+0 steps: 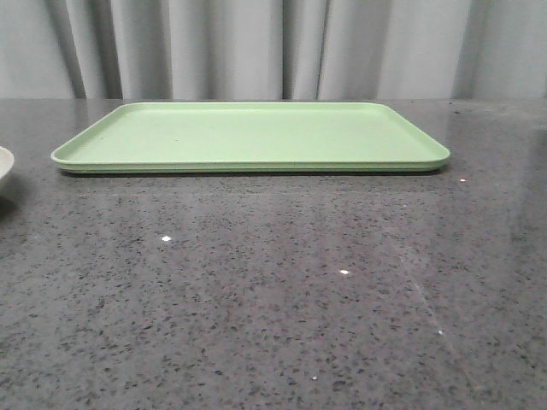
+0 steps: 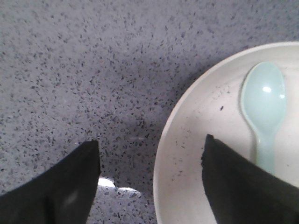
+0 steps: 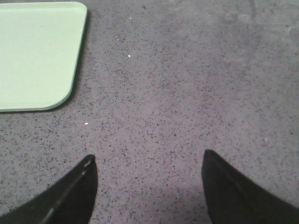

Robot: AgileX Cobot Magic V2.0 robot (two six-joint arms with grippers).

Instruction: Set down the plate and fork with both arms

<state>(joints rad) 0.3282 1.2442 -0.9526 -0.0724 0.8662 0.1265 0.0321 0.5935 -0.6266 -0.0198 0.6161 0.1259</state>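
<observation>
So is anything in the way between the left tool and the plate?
Nothing visible is. The left tool is open right over the plate's rim, one finger over the plate, the other over the bare table. A pale blue fork lies inside the plate, beside that finger, not between tool and rim.

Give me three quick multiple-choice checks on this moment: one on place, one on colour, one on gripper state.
1. Where does the fork lie?
A. on the tray
B. in the plate
C. on the bare table

2. What colour is the tray?
A. light green
B. yellow
C. dark grey

3. How does the left gripper stand?
A. shut on the fork
B. shut on the plate rim
C. open, holding nothing

Answers:
1 B, the left wrist view shows it inside the plate.
2 A, plain in the front view.
3 C, its fingers stand apart around the rim.
</observation>
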